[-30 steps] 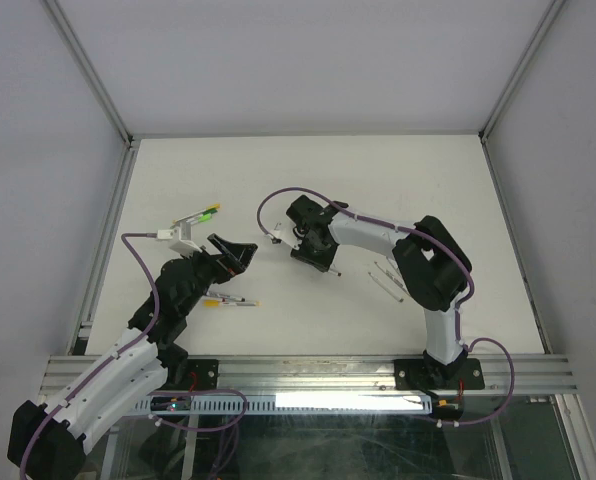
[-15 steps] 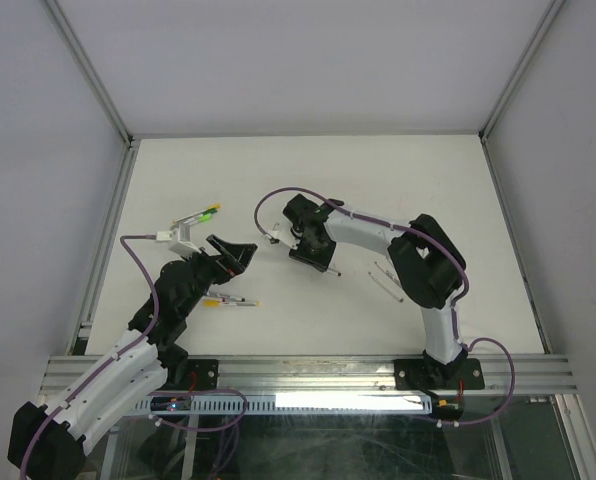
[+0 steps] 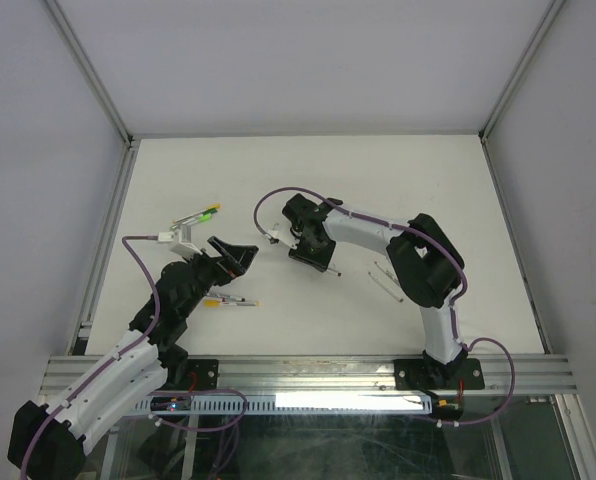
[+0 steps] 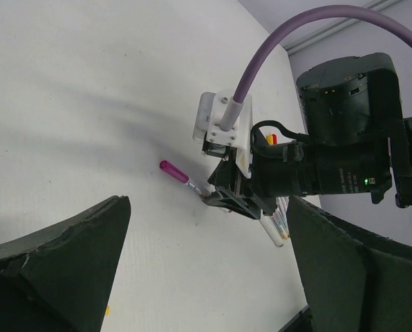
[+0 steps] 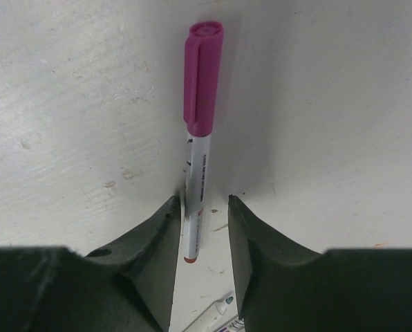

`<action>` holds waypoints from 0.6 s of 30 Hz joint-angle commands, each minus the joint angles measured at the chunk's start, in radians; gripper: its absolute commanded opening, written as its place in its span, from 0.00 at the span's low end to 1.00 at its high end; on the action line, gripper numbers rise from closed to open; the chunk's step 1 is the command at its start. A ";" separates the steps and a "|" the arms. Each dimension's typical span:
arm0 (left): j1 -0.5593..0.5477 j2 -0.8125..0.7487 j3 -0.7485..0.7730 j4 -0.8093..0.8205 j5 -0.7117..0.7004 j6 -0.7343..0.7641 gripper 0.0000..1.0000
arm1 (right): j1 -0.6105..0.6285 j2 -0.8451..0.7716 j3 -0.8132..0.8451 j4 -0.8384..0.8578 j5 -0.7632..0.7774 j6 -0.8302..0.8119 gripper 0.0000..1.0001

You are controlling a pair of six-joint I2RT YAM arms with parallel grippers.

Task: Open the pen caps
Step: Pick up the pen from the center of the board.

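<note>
Pens (image 3: 229, 300), slim white-grey sticks, lie scattered on the white table (image 3: 428, 190) overhead; left gripper (image 3: 234, 254) gapes empty. Left wrist: right gripper (image 4: 224, 199) meets one lying flat. Right wrist: jaws loosely straddle its barrel, unclamped; its stubby magenta plastic cap (image 5: 202, 76) still on. No cap looks off yet.

The white surface (image 3: 398, 180) carries a magenta-capped pen (image 5: 198, 149) near its middle, green-capped pens (image 3: 206, 212) at ten o'clock, a yellow-ended pen (image 3: 228, 301) at eight o'clock and pale pens (image 3: 388, 283) at four o'clock.

The left tool (image 3: 236, 251) gapes wide, arm stretched forward; the right tool (image 5: 204, 202) points down, jaws narrowly parted
</note>
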 commanded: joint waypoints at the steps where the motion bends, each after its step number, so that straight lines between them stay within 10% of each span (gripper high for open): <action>1: -0.006 0.000 -0.010 0.078 0.023 -0.015 0.99 | 0.008 0.022 0.026 0.002 0.003 -0.009 0.36; 18: -0.006 0.045 -0.032 0.157 0.057 -0.051 0.99 | -0.009 0.013 0.010 0.031 0.005 0.014 0.23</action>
